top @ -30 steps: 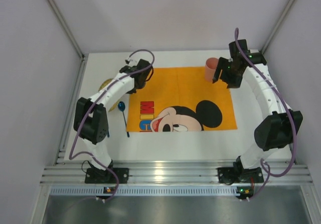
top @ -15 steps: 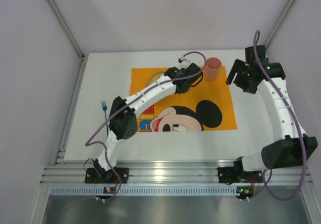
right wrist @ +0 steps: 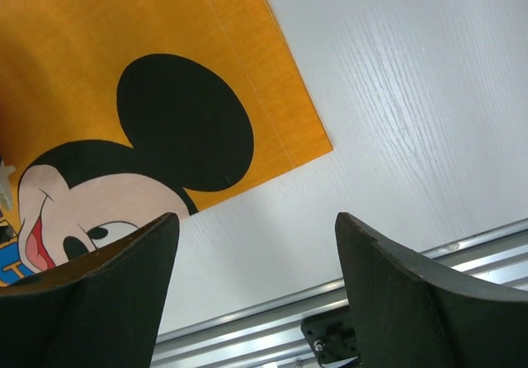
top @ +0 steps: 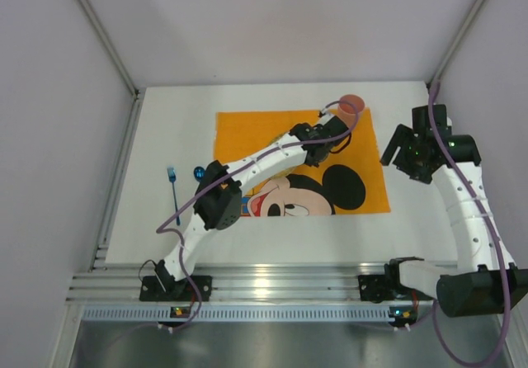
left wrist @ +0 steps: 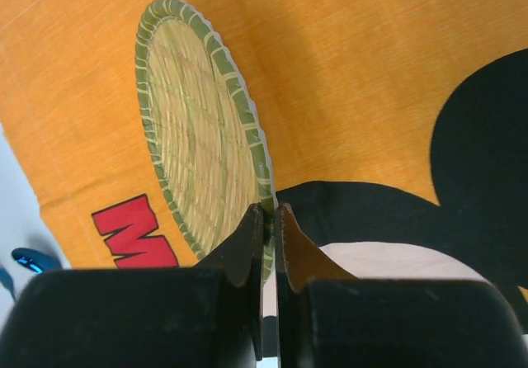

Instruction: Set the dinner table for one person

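Woven plate (left wrist: 202,137) clamped by its rim in left fingers (left wrist: 246,248) above the orange placemat (left wrist: 346,71); right fingers (right wrist: 396,294) apart over tabletop (right wrist: 412,96) beside it

I note the placemat (top: 264,129) lies on the dinner table (top: 165,219), toward the far edge. The cup (top: 353,104) stands on the mat's far right corner. The fork (top: 173,188) lies on bare table left of the mat, with the spoon (top: 199,172) between fork and mat. My left gripper (left wrist: 270,213) hangs over the mat just before the cup, pinching the woven plate (left wrist: 198,153) on edge above the mat. My right gripper (right wrist: 256,244) is over bare table, right of the mat.
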